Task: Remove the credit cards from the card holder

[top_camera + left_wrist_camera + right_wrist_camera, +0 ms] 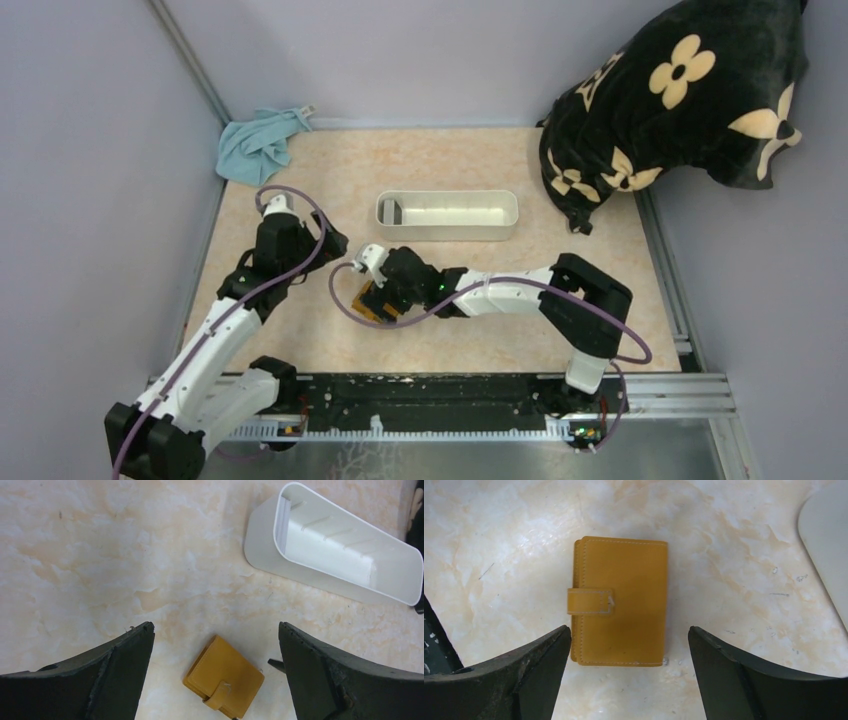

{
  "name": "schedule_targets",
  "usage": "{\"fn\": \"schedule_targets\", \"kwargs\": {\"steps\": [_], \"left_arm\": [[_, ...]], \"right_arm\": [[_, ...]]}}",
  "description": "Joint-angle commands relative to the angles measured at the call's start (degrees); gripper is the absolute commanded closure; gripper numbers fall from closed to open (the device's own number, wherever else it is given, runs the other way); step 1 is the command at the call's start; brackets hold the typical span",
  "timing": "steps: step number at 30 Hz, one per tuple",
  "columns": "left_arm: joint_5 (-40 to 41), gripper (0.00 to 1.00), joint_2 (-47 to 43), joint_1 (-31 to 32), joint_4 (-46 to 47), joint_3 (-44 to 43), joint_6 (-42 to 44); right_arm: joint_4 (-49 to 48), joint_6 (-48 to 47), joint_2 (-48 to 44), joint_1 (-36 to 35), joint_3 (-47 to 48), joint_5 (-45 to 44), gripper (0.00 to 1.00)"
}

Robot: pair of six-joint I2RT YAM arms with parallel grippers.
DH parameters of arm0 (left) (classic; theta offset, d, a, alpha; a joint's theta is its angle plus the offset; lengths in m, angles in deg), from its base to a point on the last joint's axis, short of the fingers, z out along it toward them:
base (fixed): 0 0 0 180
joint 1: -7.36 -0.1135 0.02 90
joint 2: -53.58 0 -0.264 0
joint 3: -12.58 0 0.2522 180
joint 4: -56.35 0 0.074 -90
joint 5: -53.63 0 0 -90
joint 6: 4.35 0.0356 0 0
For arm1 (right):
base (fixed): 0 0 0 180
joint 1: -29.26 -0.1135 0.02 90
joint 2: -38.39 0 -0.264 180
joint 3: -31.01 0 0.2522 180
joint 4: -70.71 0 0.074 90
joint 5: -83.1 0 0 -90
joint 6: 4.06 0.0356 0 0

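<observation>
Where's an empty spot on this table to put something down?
Bare tabletop runs along the back wall, between the blue cloth and the flowered cushion, behind the white tray. More lies along the near edge. It's crowded around the card holder, where the left gripper and right gripper hover open.

open table (734, 540) all round the card holder (624, 605) (white tray (829, 550) apart).
</observation>
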Motion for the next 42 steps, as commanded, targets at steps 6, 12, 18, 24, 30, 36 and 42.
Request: {"fn": "schedule_targets", "kwargs": {"steps": [6,12,18,24,30,36,42], "left_arm": [[-0.49,0.00,-0.67,-4.82,-4.48,0.59,-3.21],[-3.64,0.00,-1.42,-8.32,-3.24,2.49,-2.54],[-5.61,0.01,-0.69,-10.02,-2.04,3.00,-1.13],[-6.82,0.01,0.02,-10.25,-1.18,3.40,-0.88],[-7.51,0.01,0.07,-10.34,-0.73,3.57,-0.62],[-7.94,0.01,-0.26,-10.33,-0.72,3.73,-0.46],[-8.43,0.01,-0.20,-10.34,-0.38,3.83,-0.31]], "right_arm": [[0.24,-4.62,2.78,-7.29,3.10,-10.43,0.34],[1.58,-5.35,4.72,-7.85,3.44,-12.33,0.52],[2.09,-5.33,5.67,-7.92,3.35,-12.54,0.62],[2.63,-3.84,5.84,-7.90,3.79,-14.02,1.00],[1.95,-1.98,4.25,-7.91,3.35,-14.24,1.00],[-0.01,1.47,0.34,-6.25,2.45,-10.39,1.00],[-5.49,8.82,-7.05,0.28,-1.81,1.15,1.00]]}}
